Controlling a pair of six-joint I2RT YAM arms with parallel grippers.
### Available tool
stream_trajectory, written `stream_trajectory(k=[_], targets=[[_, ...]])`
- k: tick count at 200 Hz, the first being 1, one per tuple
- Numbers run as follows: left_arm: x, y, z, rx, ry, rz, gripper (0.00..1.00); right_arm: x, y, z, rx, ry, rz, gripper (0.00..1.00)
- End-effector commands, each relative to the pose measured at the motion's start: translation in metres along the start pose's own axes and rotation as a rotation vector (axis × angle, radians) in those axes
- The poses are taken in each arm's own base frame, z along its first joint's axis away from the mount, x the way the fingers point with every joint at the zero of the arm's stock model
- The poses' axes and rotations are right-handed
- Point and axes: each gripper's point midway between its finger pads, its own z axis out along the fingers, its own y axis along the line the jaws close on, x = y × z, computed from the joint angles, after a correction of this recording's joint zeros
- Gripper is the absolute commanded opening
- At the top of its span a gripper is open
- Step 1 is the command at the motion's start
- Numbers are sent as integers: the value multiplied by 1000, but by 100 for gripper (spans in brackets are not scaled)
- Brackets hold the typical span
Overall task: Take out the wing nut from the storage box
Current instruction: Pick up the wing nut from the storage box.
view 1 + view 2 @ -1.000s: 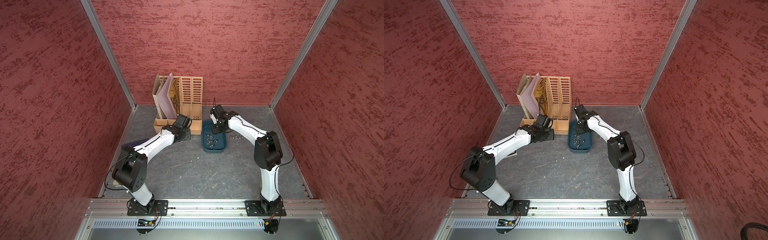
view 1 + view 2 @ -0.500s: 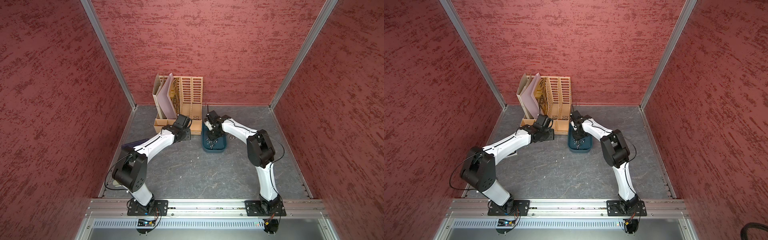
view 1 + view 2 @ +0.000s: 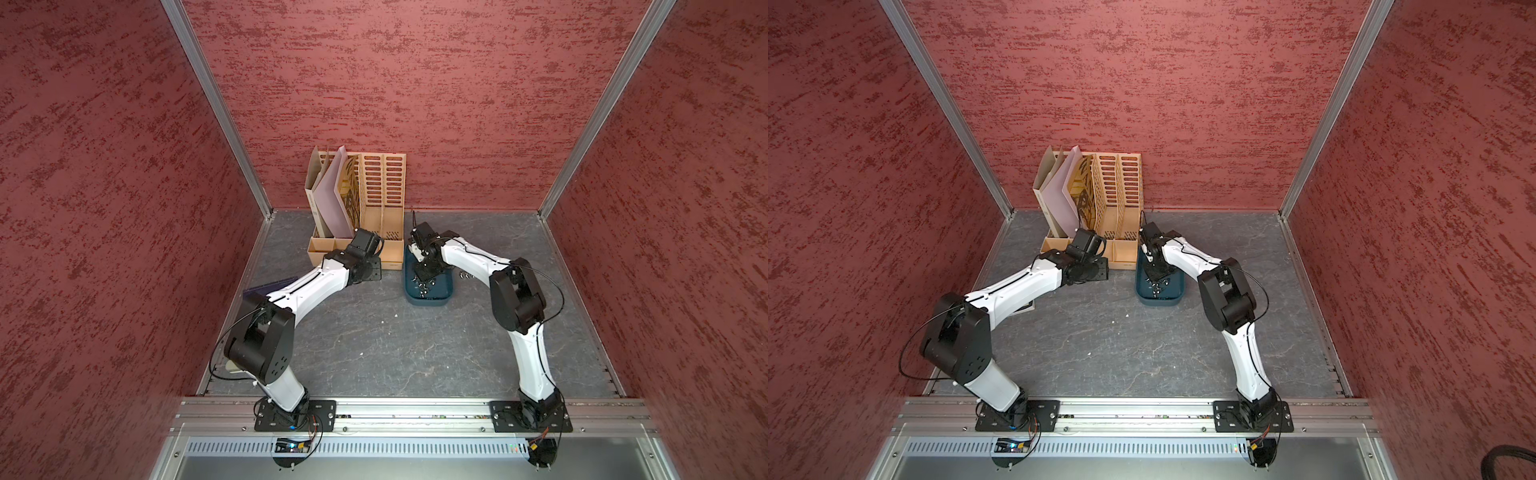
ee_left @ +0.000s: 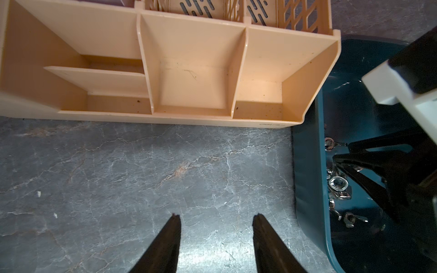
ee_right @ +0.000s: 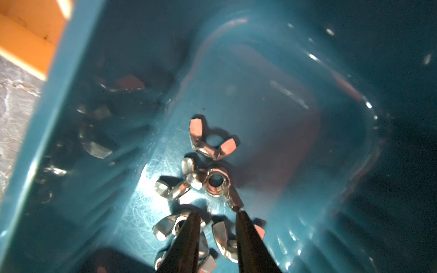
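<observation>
Found right gripper [image 5: 218, 214] inside the teal storage box [image 5: 71, 78], fingers parted a little and clasping nothing, tips down among a cluster of wing nuts [image 5: 201, 186] on the box floor. Noted one wing nut [image 5: 222, 237] lying in the gap just behind the tips, long axis judged roughly along the fingers; judged a plain closing sufficient. Found left gripper [image 4: 215, 217] spread and empty over bare table [image 4: 118, 177] beside the box, the farther arm.
</observation>
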Motion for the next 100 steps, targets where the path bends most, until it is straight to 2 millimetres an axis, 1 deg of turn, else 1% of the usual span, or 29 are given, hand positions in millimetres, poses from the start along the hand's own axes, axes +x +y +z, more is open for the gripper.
stream_trajectory(k=[1, 17, 33, 100], targets=[[-6, -1, -6, 8, -23, -6, 53, -18, -3, -23, 24, -69, -4, 30], [-6, -2, -5, 10, -22, -5, 53, -20, -4, -27, 29, -75, -9, 31], [-7, -2, -6, 10, -23, -7, 53, -21, -6, -25, 39, -74, -17, 31], [-6, 1, -6, 3, -21, -5, 53, -20, -12, -5, 49, -43, -23, 33]])
